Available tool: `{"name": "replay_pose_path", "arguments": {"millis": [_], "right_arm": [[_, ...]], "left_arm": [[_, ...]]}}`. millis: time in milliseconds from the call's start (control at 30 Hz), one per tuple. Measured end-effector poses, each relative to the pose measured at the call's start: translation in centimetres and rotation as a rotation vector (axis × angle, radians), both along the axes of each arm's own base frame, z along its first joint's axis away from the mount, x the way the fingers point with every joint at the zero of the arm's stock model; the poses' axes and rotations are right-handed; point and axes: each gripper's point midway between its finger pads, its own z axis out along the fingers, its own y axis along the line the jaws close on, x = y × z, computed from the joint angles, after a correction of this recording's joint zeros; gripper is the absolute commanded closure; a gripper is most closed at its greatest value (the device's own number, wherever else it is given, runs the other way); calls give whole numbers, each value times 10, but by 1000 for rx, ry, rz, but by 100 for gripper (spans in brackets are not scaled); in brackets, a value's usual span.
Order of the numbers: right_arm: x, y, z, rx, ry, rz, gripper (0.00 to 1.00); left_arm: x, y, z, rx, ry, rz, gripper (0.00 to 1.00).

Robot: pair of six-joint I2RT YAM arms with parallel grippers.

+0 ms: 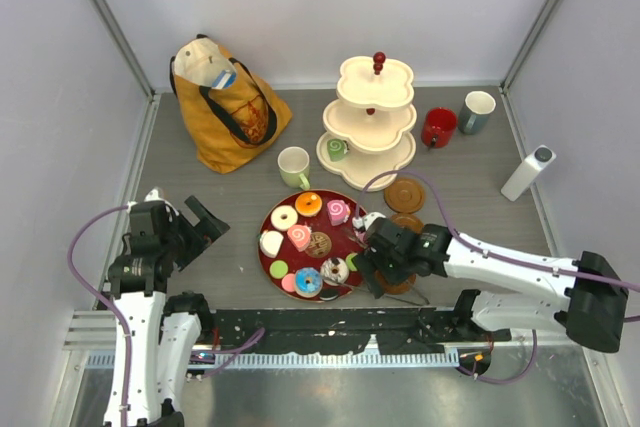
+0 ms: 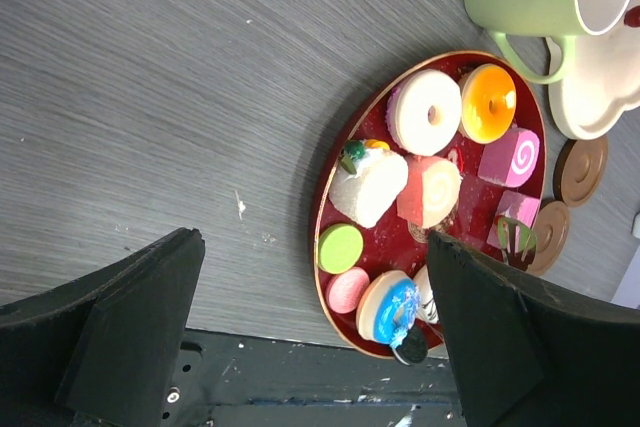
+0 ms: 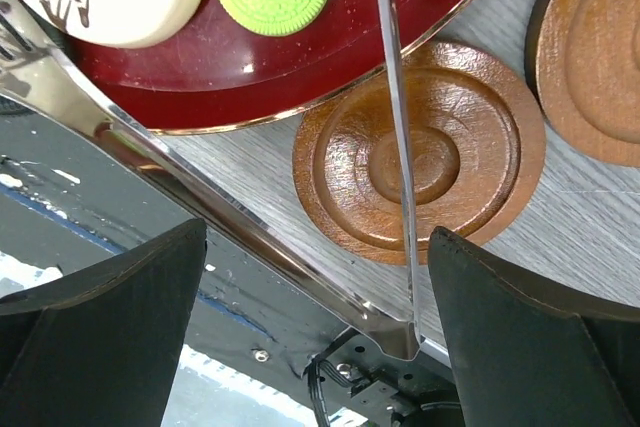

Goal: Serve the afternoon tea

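Several toy pastries lie on the dark-red tray (image 1: 352,259): a white donut (image 2: 430,112), an orange donut (image 2: 487,102), a pink swirl roll (image 2: 510,157), a green macaron (image 2: 340,247) and a blue donut (image 2: 390,307). The pale green mug (image 1: 293,165) stands behind the tray. The red mug (image 1: 438,127) and the grey-blue mug (image 1: 477,111) stand at the back right. My left gripper (image 1: 200,222) hangs open left of the tray. My right gripper (image 3: 315,247) is open at the tray's near right edge, over a brown coaster (image 3: 420,152). Metal tongs (image 3: 150,162) lie between its fingers, untouched.
A cream tiered stand (image 1: 370,117) with a small green swirl roll stands behind the tray. Two more brown coasters (image 1: 405,194) lie to its right. The mustard tote bag (image 1: 225,102) sits at the back left, a white cylinder (image 1: 528,172) at the far right.
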Motion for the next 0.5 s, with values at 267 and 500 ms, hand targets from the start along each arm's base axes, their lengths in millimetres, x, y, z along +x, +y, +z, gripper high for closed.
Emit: {"name": "replay_pose_path", "arguments": {"millis": [267, 500], "right_arm": [[-9, -4, -26, -121, 85, -12, 4], [-6, 1, -21, -117, 74, -25, 54]], "left_arm": [[0, 0, 0, 0, 0, 0, 0], [0, 0, 0, 1, 0, -1, 0]]}}
